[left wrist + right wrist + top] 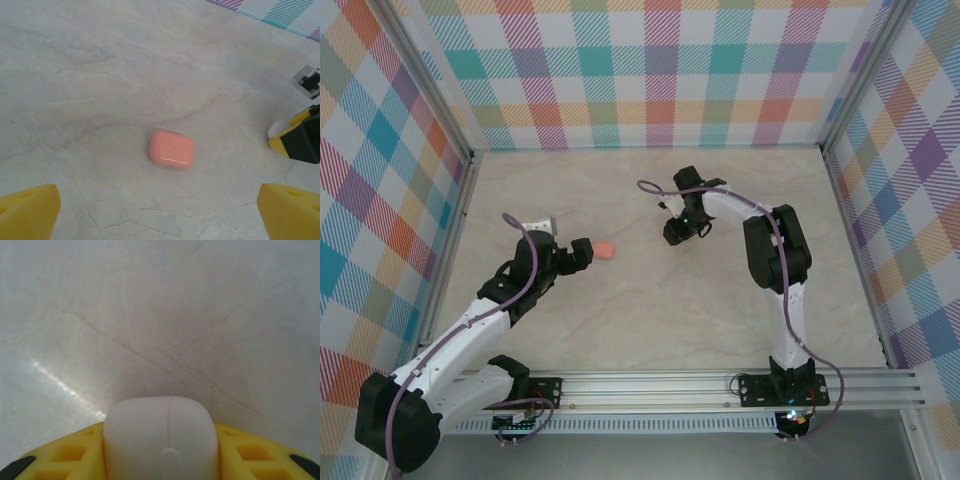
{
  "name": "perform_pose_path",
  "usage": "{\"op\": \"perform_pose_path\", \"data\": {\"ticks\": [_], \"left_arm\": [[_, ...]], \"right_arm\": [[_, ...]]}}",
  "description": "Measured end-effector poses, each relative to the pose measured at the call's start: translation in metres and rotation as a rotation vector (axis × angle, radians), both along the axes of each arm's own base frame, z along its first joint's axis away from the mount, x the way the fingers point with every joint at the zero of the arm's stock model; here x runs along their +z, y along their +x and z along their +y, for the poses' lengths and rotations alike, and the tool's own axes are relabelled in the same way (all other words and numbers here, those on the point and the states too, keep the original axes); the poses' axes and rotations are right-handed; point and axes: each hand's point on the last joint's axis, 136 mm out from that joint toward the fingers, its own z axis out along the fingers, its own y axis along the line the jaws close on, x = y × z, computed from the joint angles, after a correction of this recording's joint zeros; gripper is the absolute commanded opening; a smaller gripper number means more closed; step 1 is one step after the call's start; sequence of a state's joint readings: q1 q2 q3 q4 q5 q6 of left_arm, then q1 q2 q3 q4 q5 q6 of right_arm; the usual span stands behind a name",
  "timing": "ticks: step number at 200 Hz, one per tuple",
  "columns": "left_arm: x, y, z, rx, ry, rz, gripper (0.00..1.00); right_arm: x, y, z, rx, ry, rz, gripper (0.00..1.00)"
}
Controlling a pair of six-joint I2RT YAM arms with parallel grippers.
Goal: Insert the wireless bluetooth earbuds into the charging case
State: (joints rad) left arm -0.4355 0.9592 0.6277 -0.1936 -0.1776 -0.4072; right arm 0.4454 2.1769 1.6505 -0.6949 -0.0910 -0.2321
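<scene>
A salmon-pink charging case (pixel 171 149) lies shut on the table, also seen from above (pixel 604 250). My left gripper (pixel 160 214) hovers just short of it, jaws wide open and holding nothing, with its yellow fingertips (pixel 29 212) at the frame's lower corners. From above, the left gripper (pixel 578 255) sits just left of the pink case. My right gripper (pixel 162 455) is shut on a white charging case (pixel 162 437), lid closed, held low over the table between the yellow fingers (pixel 65 457). From above, the right gripper (pixel 678 230) is right of centre. The earbuds are out of view.
Checked walls (pixel 650 70) enclose the pale marble-look table (pixel 650 310) on three sides. A metal rail (pixel 720 385) carries the arm bases at the near edge. In the left wrist view the right gripper (pixel 299 141) with the white case (pixel 274 129) shows at the right edge.
</scene>
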Motion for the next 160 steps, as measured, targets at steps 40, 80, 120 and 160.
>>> {"op": "perform_pose_path", "data": {"ticks": [40,80,120,160], "left_arm": [[-0.008,-0.002,0.001,-0.007,0.021,0.029,1.00],[-0.005,0.001,0.004,-0.006,0.033,0.020,1.00],[0.006,0.010,0.004,-0.024,0.045,0.010,1.00],[0.012,0.039,0.008,-0.017,0.079,0.016,1.00]], "right_arm": [[0.001,0.001,0.001,-0.035,-0.001,0.029,0.63],[0.003,-0.004,-0.001,-0.053,-0.005,0.052,0.72],[0.035,-0.002,-0.002,-0.065,0.016,-0.003,0.87],[0.116,-0.008,-0.011,-0.101,0.108,-0.224,1.00]]}}
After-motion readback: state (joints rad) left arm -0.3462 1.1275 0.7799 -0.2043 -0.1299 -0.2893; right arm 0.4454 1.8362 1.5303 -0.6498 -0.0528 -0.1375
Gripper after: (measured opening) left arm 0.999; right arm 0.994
